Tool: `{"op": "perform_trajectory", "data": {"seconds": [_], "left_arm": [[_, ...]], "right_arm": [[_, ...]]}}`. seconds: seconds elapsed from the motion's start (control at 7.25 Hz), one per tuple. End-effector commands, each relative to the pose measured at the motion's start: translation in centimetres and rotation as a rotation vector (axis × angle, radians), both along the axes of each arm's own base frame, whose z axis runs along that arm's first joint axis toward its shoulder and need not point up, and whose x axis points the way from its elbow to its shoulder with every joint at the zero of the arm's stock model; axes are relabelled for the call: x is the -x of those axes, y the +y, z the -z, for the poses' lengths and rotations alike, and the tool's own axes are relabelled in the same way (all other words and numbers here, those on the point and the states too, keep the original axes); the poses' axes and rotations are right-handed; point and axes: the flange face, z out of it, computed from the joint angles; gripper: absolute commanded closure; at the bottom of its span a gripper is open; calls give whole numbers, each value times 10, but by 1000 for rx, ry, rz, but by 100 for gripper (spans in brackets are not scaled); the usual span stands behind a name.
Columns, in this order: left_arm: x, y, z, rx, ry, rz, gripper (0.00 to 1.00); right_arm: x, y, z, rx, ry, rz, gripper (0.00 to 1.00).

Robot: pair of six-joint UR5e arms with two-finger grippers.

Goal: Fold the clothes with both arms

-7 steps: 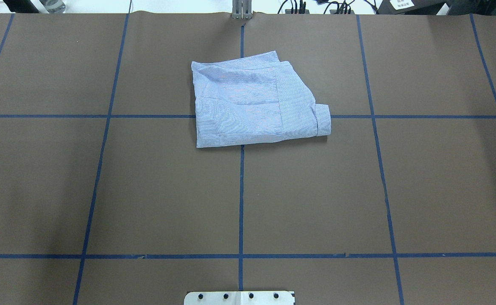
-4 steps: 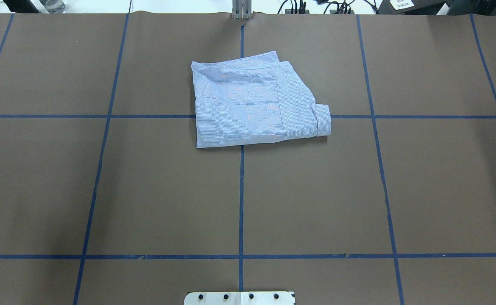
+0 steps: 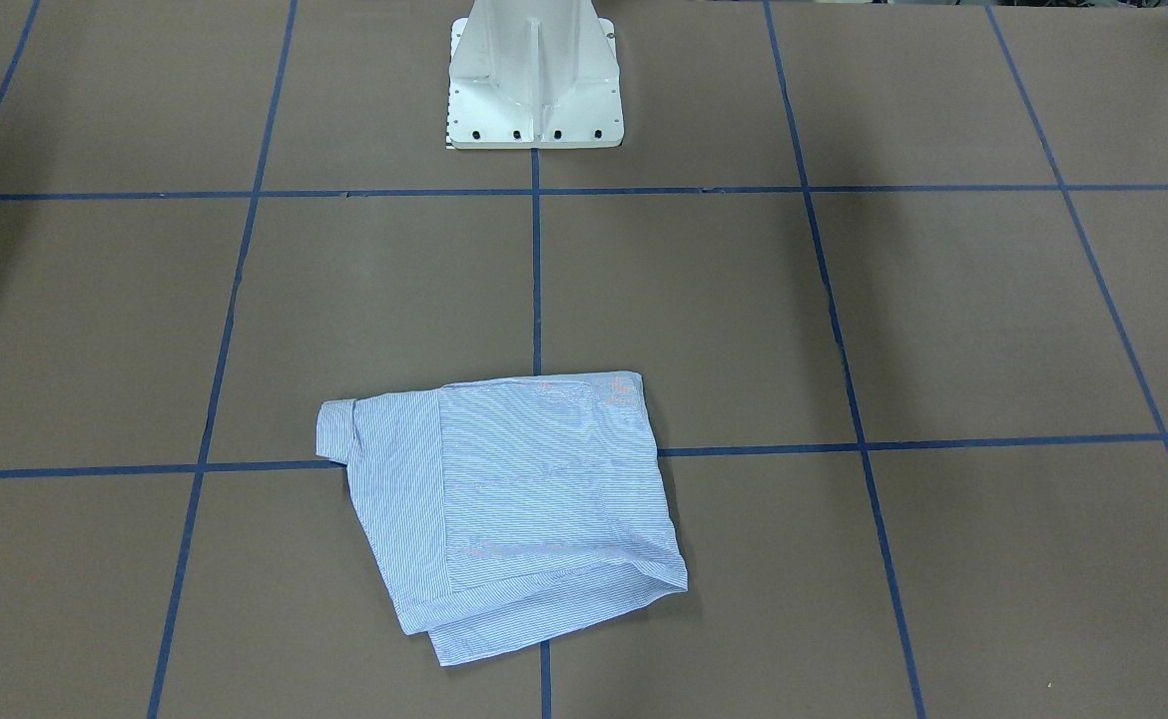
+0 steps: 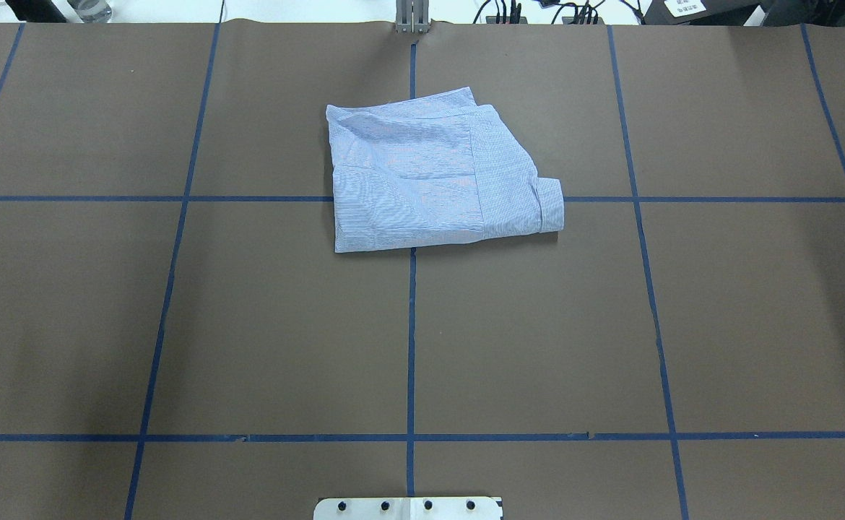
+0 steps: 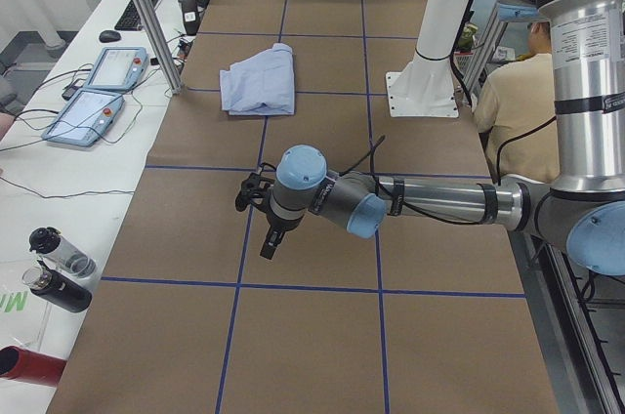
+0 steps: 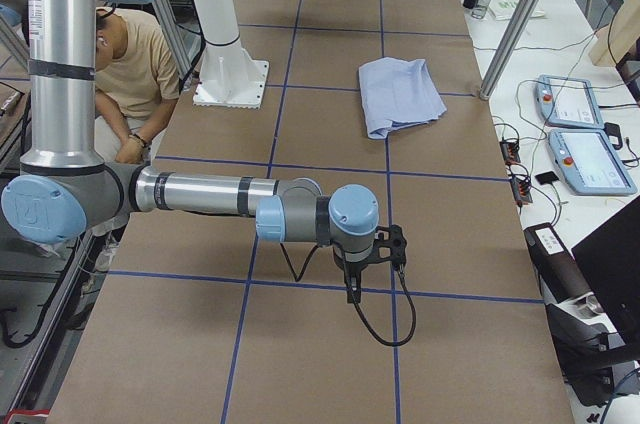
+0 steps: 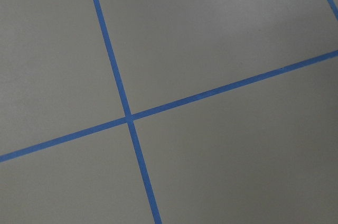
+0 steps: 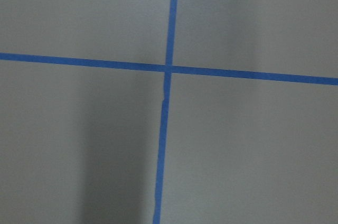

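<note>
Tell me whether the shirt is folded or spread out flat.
Folded. The shirt lies as a compact, layered bundle on the table, with one cuff sticking out at its side.

This is a robotics lab: a brown-covered surface (image 4: 538, 325) gridded with blue tape lines (image 4: 411, 339), a white pedestal (image 3: 534, 80) bolted at the top centre of the front-facing view, the left arm (image 5: 439, 204) stretched across the left view's middle, and teach pendants (image 5: 115, 68) on a white side bench (image 5: 117, 150) at its upper left.
</note>
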Motion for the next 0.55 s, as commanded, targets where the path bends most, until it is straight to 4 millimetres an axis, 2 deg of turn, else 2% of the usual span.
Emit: {"op": "perform_trajectory", "data": {"seconds": [0.0, 0.14, 0.28, 0.41], "left_arm": [[-4, 5, 7, 12, 65, -30, 1], [-4, 6, -1, 27, 64, -29, 1], [-4, 4, 0, 22, 62, -28, 1], [-3, 10, -6, 30, 61, -29, 1]], "right_arm": [[34, -11, 33, 61, 0, -26, 0], [34, -9, 31, 72, -2, -33, 0], [34, -12, 39, 62, -3, -39, 0], [36, -10, 37, 77, -25, -37, 0]]}}
